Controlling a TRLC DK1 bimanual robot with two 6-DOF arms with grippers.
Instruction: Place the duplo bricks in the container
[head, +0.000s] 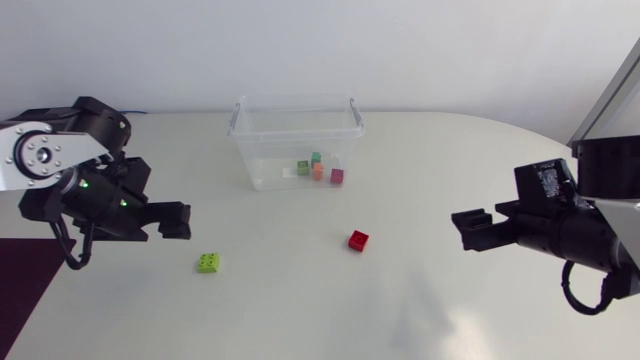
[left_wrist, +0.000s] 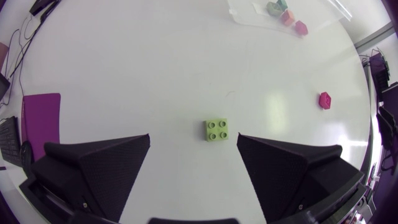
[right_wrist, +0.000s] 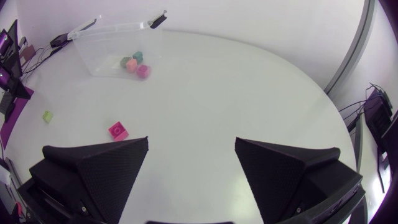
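Plainly, the clear container (head: 262, 160) is sitting toward the far side of the white worktop (head: 300, 310), open at the top. Four duplo bricks are resting on its floor, bunched toward its front right corner: a dark green brick (head: 303, 167), a teal brick (head: 316, 157), an orange brick (head: 318, 171) and a magenta brick (head: 337, 176).

Two more are lying outside it. A lime brick (head: 209, 263) is lying studs up in front of the container and off toward its left side, well apart from it. A red brick (head: 358, 240) is lying in front of the container's right corner, nearer to it than the lime one.

The left hand (head: 172, 222) is hovering left of the container, its fingers spread apart and gripping nothing. In the left wrist view the lime brick is showing just ahead of the gap.

The right hand (head: 470, 228) is hanging well to the right of the container, its fingers likewise parted and holding nothing.
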